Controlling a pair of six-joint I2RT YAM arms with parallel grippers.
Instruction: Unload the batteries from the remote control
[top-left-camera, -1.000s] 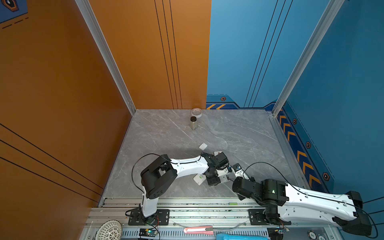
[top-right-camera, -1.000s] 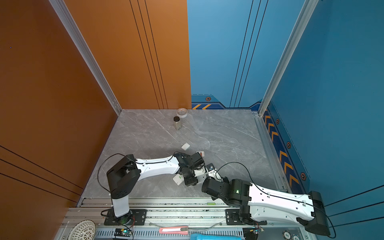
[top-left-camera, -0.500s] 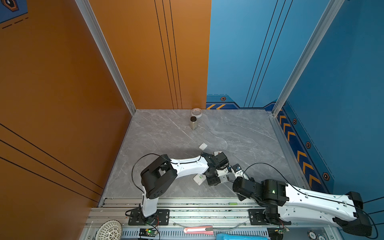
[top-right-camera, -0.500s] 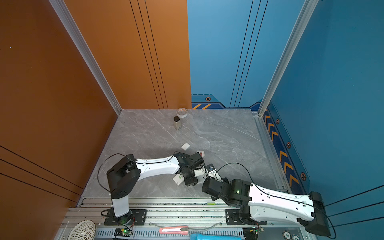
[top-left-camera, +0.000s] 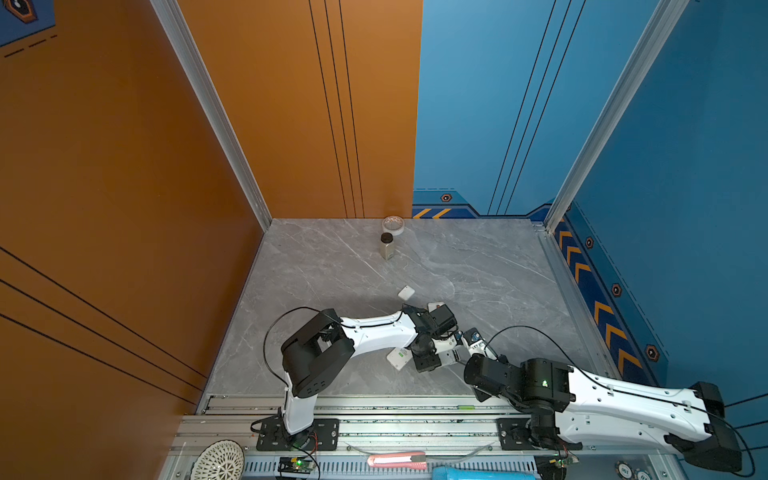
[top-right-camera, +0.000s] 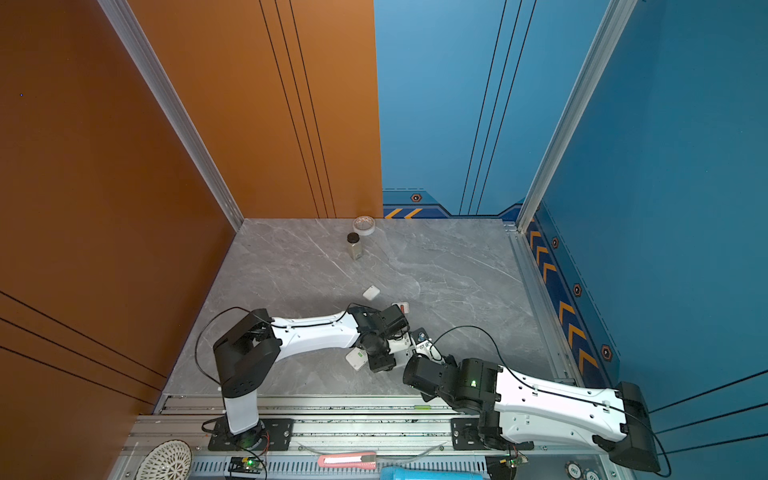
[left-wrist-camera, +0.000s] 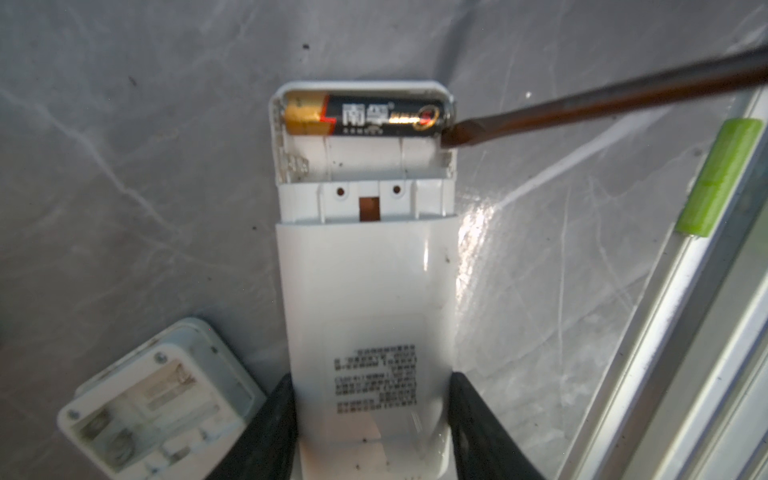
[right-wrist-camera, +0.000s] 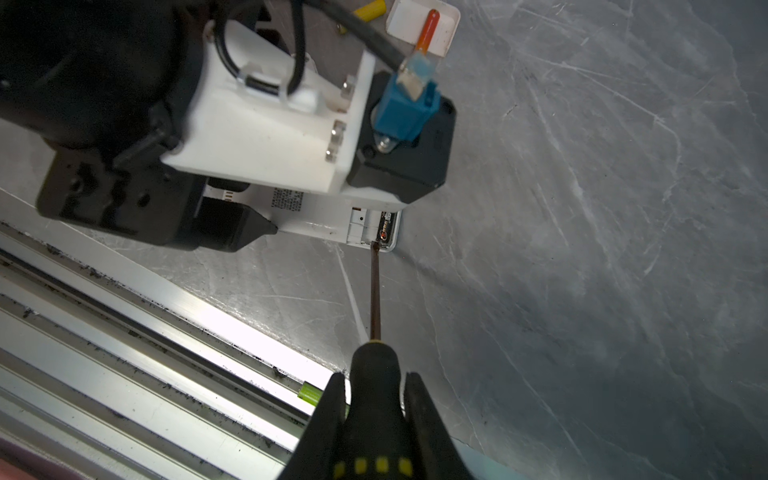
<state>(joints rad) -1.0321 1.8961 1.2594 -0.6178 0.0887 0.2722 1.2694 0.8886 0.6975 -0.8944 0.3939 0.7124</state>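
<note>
My left gripper (left-wrist-camera: 372, 376) is shut on the white remote control (left-wrist-camera: 365, 291), one black finger on each long side. The compartment at its far end is open. A black-and-gold battery (left-wrist-camera: 370, 114) lies in the outermost slot, and the slot beside it is empty. My right gripper (right-wrist-camera: 374, 376) is shut on the black handle of a screwdriver (right-wrist-camera: 375, 291). The screwdriver's tip (left-wrist-camera: 451, 137) touches that battery's end. Beyond the left arm, an orange-red battery (right-wrist-camera: 428, 27) lies on a white slab (right-wrist-camera: 405, 20), and a yellow battery (right-wrist-camera: 370, 8) lies next to it.
A second white slab (left-wrist-camera: 162, 399) with an open compartment lies beside the remote. A small white cover (top-left-camera: 406, 293), a dark-capped jar (top-left-camera: 386, 246) and a tape roll (top-left-camera: 393, 225) sit farther back. The metal rail (top-left-camera: 374, 409), carrying a green piece (left-wrist-camera: 719, 174), runs close along the front.
</note>
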